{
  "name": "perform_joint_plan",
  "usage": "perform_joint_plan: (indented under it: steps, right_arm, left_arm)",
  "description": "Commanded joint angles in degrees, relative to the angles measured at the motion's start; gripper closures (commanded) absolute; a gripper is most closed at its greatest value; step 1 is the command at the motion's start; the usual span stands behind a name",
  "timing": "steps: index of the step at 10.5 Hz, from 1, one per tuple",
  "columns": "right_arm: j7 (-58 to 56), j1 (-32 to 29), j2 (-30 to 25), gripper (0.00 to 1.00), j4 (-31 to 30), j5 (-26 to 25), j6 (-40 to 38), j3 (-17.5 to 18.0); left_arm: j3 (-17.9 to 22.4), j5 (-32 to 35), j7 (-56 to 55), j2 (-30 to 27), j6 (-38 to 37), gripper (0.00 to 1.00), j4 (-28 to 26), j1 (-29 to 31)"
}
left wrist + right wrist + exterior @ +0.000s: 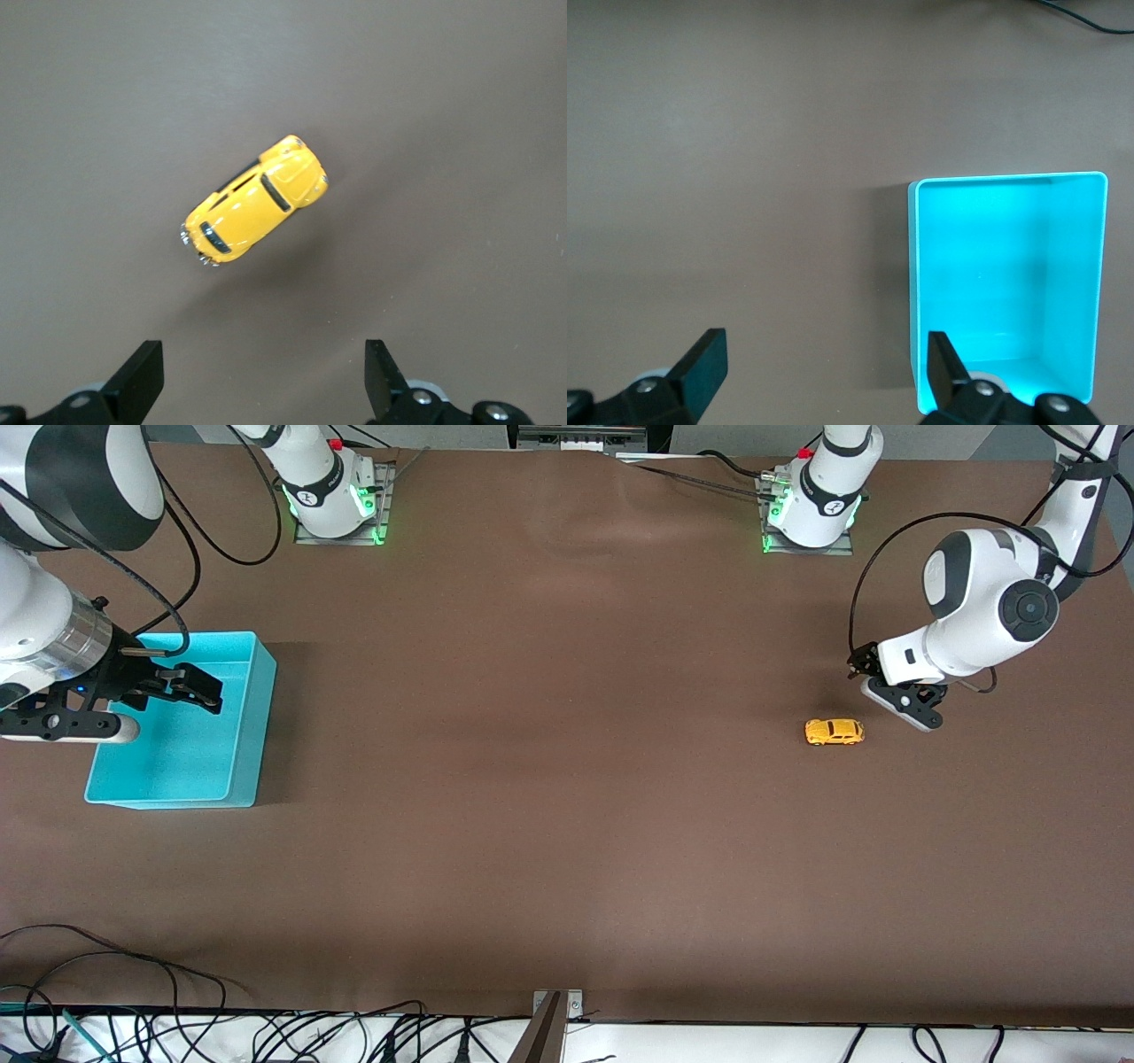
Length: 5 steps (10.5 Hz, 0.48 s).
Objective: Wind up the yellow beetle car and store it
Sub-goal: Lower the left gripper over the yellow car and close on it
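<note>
Toward the left arm's end of the table, the tiny yellow-orange beetle toy car (834,732) sits on its 4 wheels on the brown tabletop (549,779), lying lengthwise along the table, nothing touching it. Bare brown surface all around it, so lots of room on every side, and it's well in from the table's edges.

The left gripper (904,701) hangs in the air just beside the car, toward the arm's own end of the table, fingers spread wide and holding nothing. In the left wrist view the car (255,202) sits angled on the mat past the 2 dark fingertips (142,376), clear of both, with the gap between them wider than the car's body.

Way over at the right arm's end is the turquoise rectangular plastic bin (250,717), open top, nothing inside that I can see. It's well apart from the car, with a long stretch of bare table between them. The right gripper (202,689) waits high up by the bin's side edge, fingers also spread, pinching nothing. From the right wrist view the bin (1097,266) shows its thin pale rim on all 4 sides, and one finger (943,367) lines up over the rim.
</note>
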Motion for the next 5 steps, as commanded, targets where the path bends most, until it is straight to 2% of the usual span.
perform_joint_plan:
  steps: [1, 5]
  right_arm:
    - [0.53, -0.27, -0.60, 0.00, -0.27, 1.38, 1.06, 0.24]
    - [2.46, -0.36, -0.52, 0.00, -0.35, 1.12, 1.94, 0.15]
  left_arm:
    - [0.16, 0.84, 11.48, 2.52, 3.08, 0.00, 0.05, -1.34]
    - [0.16, 0.94, 30.73, 7.61, 12.38, 0.00, 0.14, -2.92]
